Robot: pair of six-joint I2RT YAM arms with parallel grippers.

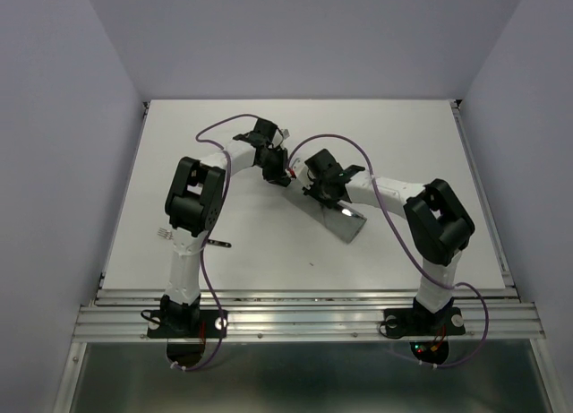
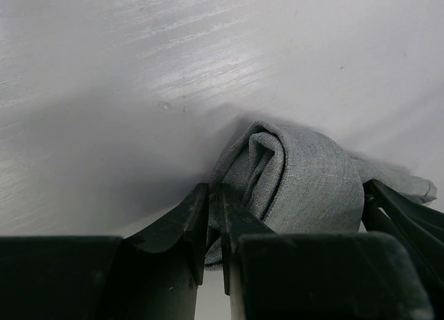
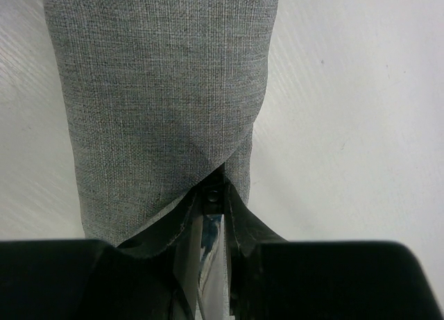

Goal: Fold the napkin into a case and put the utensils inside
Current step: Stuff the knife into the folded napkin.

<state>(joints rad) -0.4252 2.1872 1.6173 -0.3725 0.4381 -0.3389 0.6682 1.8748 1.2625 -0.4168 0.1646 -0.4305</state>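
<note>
Right wrist view: the case (image 3: pixel 159 77), a narrow oblong of plain grey woven cloth, lies flat on the white table (image 3: pixel 347 125) and runs straight away from the camera. Its near end forms a V-shaped mouth. The right gripper (image 3: pixel 211 191) has its fingertips in this mouth, with the outside of each finger bare. The jaws stand narrow, closed on a utensil (image 3: pixel 209 240), which shows as a thin shiny strip in the slit between them.

Left wrist view: the other end of the case (image 2: pixel 305 174) faces the camera as a rounded, layered fold resting on the table. The left gripper (image 2: pixel 213 191) meets the left edge of this fold. Its jaws are nearly together, and a little cloth shows in the gap, so it is pinching the case. Dark parts of the right gripper enter at the right edge, against the cloth.

Top external view: the case (image 1: pixel 351 227) lies near the middle of the table (image 1: pixel 403 135), slanting toward the near right. Both arms reach inward over it, and the left gripper (image 1: pixel 276 178) and right gripper (image 1: pixel 328 198) are close together at its far-left part. Well apart, at the near left, a fork (image 1: pixel 162 234) lies on the table beside the left arm's elbow. Its silver tines point left, and a slim dark handle shows on the arm's other side.
</note>
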